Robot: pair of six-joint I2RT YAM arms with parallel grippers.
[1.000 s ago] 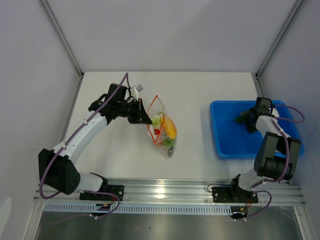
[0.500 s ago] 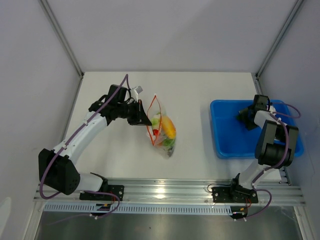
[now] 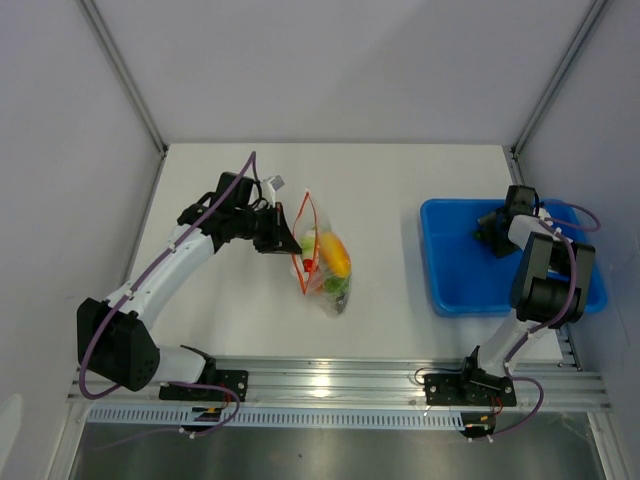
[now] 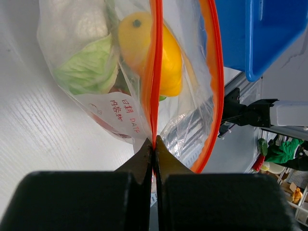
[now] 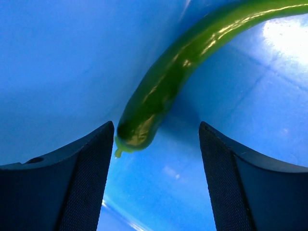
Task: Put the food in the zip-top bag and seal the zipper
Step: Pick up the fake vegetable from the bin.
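The zip-top bag (image 3: pixel 327 270) lies on the white table left of centre, clear and crinkly, with food inside: a yellow fruit (image 4: pixel 150 53), a green leafy piece (image 4: pixel 89 72) and small red bits. My left gripper (image 3: pixel 291 243) is shut on the orange-red zipper (image 4: pixel 155 72) at the bag's mouth. The other lip (image 4: pixel 217 72) bows away, so the mouth gapes. My right gripper (image 3: pixel 492 229) is open, low inside the blue tray (image 3: pixel 455 285). A long glossy green toy vegetable (image 5: pixel 168 86) lies on the tray floor, its tip between my right fingers (image 5: pixel 86 168), untouched.
The blue tray's rim (image 4: pixel 255 33) shows beyond the bag in the left wrist view. Grey walls close the table at the back and both sides. The aluminium rail (image 3: pixel 330 380) carrying both arm bases runs along the near edge.
My right gripper has shifted toward the tray's far side and its jaws stand a little wider. My left gripper has drawn the bag's mouth slightly left, still pinching the strip.
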